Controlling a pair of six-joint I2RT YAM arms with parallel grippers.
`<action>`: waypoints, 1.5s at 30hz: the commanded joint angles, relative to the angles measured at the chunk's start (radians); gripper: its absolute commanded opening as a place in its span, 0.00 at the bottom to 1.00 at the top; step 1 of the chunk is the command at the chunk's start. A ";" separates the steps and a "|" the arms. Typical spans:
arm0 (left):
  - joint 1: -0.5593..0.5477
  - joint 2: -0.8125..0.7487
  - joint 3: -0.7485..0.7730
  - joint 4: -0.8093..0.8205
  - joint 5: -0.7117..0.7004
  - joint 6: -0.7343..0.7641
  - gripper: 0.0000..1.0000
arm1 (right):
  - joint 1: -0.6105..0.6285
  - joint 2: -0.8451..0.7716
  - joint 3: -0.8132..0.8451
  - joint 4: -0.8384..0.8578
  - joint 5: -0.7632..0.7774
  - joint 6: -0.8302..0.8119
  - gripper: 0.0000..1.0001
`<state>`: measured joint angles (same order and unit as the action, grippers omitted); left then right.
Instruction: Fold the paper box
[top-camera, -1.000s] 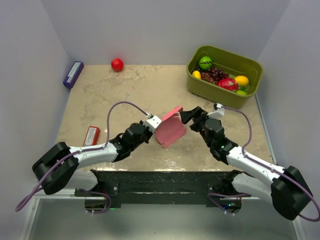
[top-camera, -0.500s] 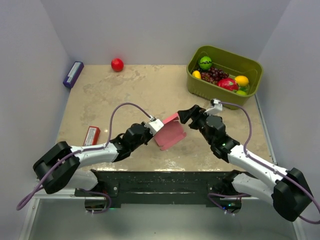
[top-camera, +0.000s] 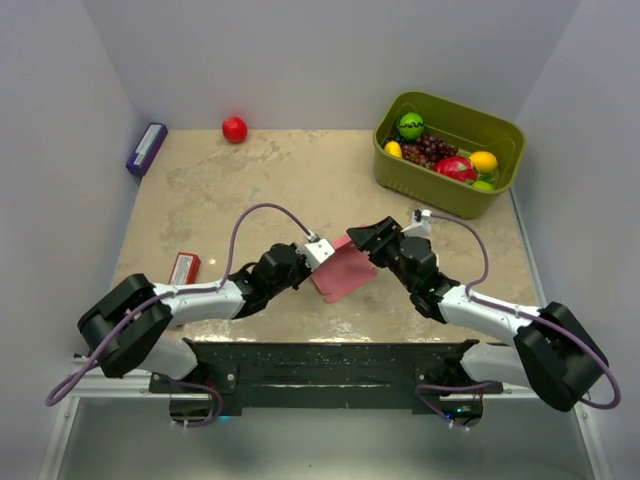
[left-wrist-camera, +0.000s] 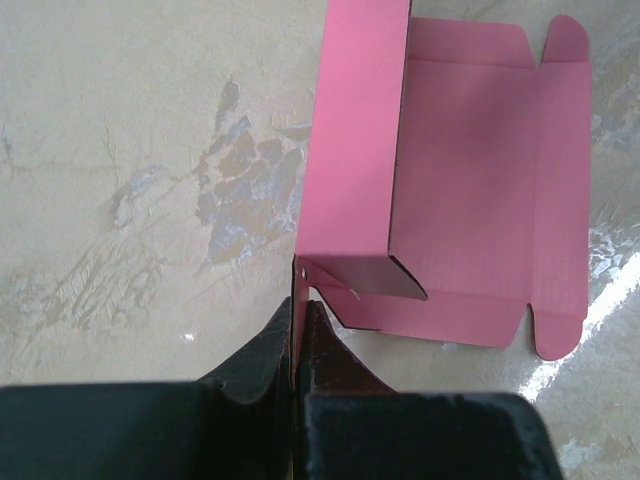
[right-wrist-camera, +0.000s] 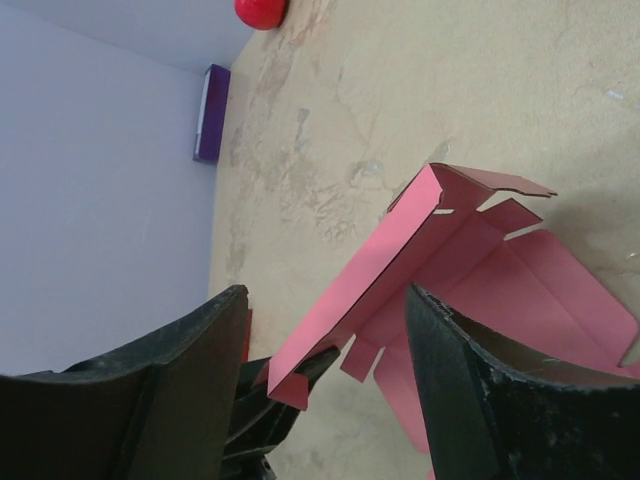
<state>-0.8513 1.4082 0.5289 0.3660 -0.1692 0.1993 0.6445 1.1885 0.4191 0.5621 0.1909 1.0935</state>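
— How do the two arms sit?
— The left arm and the right arm both reach inward from the near edge of the table, forearms low, and they meet near its middle. The left gripper comes at the paper box from the left. Its jaws are pressed together on the thin edge of a pink flap at one corner of the box.
— And the right gripper?
— It points nearly level at the box from the right and near side. Its jaws are spread wide, and the raised side wall of the box runs between the two fingers. The wrist view does not settle whether either finger touches the card.
— Where does the box lie?
— Near the middle of the table, between the two grippers. Its base panel is flat on the surface, one long wall stands upright with notched tabs at its end, and the far flaps lie flat.
— What of the surface and the room?
— The tabletop is mottled beige, like stone, with pale grey walls on three sides. An olive green basket at the far right holds fruit. A red ball rests near the back wall, a purple box lies against the left wall, and a red packet lies beside the left arm.
— Any writing?
— The packet carries a white label, too small to read
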 joint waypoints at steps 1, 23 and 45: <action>-0.002 0.021 0.045 0.001 0.034 0.022 0.00 | 0.007 0.055 -0.005 0.137 0.031 0.066 0.66; -0.002 0.077 0.082 -0.016 0.085 0.045 0.00 | 0.007 0.275 -0.025 0.350 0.090 0.055 0.34; -0.002 0.163 0.141 -0.013 0.080 -0.080 0.31 | 0.009 0.362 -0.042 0.378 0.174 0.031 0.00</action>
<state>-0.8551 1.5764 0.6380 0.3176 -0.0887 0.1757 0.6502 1.5196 0.3683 0.9539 0.2977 1.1606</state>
